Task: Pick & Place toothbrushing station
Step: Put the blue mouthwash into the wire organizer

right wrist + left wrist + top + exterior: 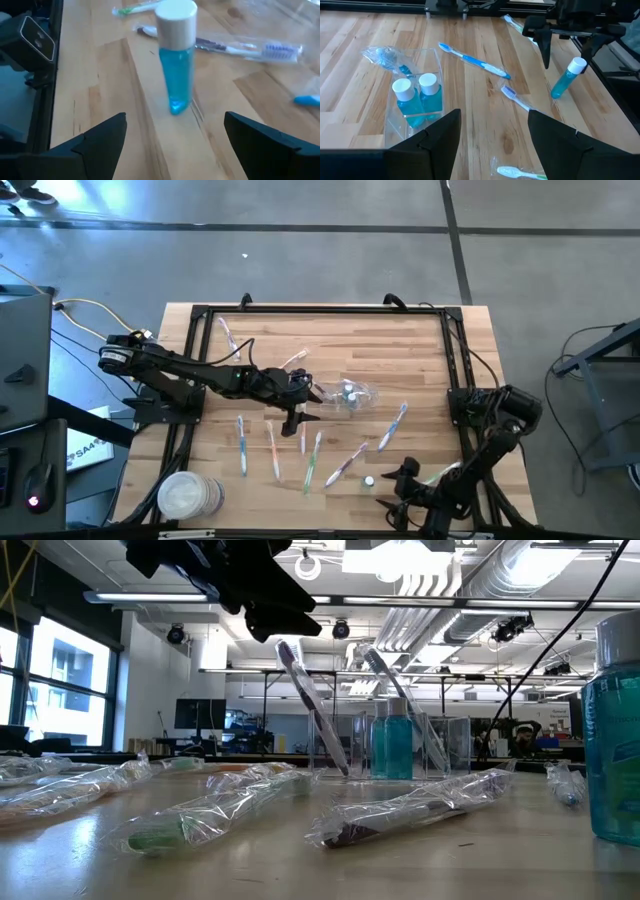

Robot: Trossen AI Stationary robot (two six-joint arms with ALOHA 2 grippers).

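A small transparent container stands near the table's middle. It holds two blue white-capped tubes and two wrapped toothbrushes. My left gripper is open and empty just left of the container, raised above the table. Another blue white-capped tube stands upright on the table near the front edge. My right gripper is open, its fingers level, just right of this tube and clear of it. Several wrapped pastel toothbrushes lie flat on the table.
Toothbrushes lie spread across the near half and at the far left. A round stack of clear plastic sits at the front left corner. A black frame borders the table.
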